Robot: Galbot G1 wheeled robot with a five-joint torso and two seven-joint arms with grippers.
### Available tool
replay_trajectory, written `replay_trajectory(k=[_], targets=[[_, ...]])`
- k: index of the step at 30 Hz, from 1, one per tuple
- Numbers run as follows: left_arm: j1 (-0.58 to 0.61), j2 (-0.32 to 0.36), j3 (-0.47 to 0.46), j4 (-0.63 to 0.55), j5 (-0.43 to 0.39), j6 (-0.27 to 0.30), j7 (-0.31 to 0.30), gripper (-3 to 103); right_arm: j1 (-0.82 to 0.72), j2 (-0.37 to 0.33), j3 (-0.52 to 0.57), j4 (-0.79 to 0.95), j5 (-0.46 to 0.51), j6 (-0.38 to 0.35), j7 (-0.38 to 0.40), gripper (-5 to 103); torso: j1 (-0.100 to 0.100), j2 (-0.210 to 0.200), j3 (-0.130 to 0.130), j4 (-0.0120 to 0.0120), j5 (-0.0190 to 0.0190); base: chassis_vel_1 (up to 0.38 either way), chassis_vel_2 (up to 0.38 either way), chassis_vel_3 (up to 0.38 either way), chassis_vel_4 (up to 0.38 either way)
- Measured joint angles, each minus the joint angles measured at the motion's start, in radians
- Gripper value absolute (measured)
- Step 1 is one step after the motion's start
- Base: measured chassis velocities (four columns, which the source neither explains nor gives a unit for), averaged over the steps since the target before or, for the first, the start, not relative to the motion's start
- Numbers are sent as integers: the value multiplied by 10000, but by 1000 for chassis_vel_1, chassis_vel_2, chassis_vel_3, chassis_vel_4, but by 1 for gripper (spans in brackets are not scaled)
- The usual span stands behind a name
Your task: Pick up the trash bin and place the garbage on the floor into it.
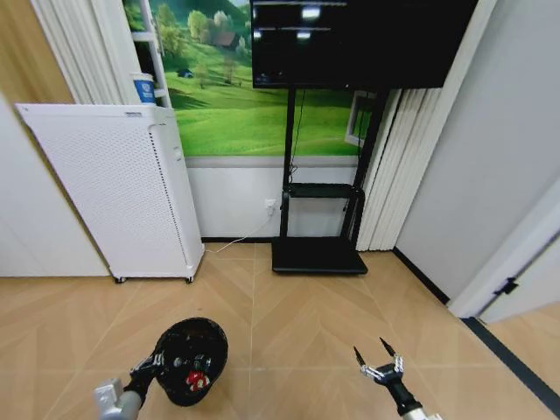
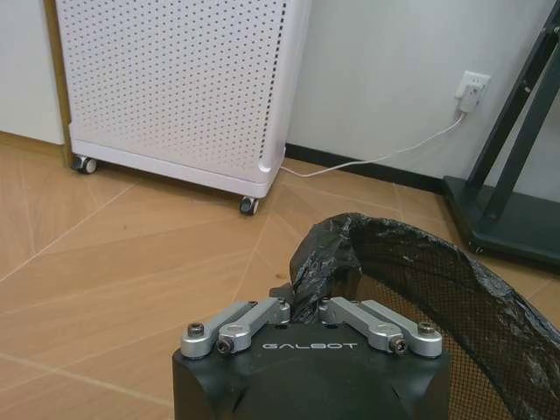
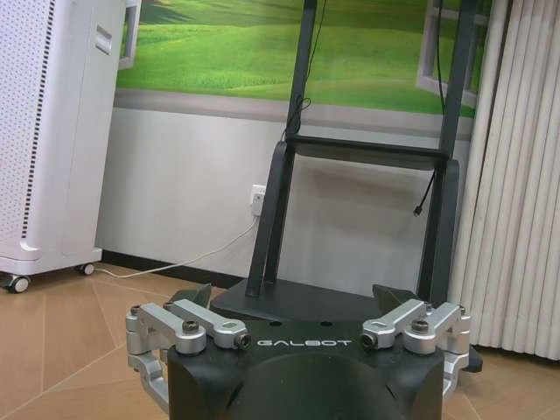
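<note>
Head view: left end effector (image 1: 156,360) clamped on trash bin (image 1: 194,348) rim w/ red-and-white garbage (image 1: 195,380) inside; right end effector (image 1: 378,359) spread, empty.

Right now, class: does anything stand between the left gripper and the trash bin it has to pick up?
Nothing does. The left gripper is already shut on the black bag liner at the rim of the trash bin. The right gripper hangs open above bare floor, to the bin's right.
</note>
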Motion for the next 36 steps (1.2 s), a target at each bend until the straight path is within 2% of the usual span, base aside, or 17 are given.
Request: replay_trajectory(k=[4, 19, 36], targets=[[334, -23, -226, -53, 29, -92, 67, 7, 3, 67, 3, 33, -172, 1, 154, 100, 3, -2, 6, 3, 3, -13, -24, 46, 12], [300, -279, -114, 3, 192, -102, 84, 7, 291, 99, -145, -243, -630, 1, 354, 100, 6, -3, 5, 1, 0, -27, 18, 29, -14], [118, -309, 11, 187, 154, -99, 86, 7, 747, 158, -751, -635, -742, 1, 638, 100, 6, -4, 6, 3, -2, 78, 66, -69, -71]])
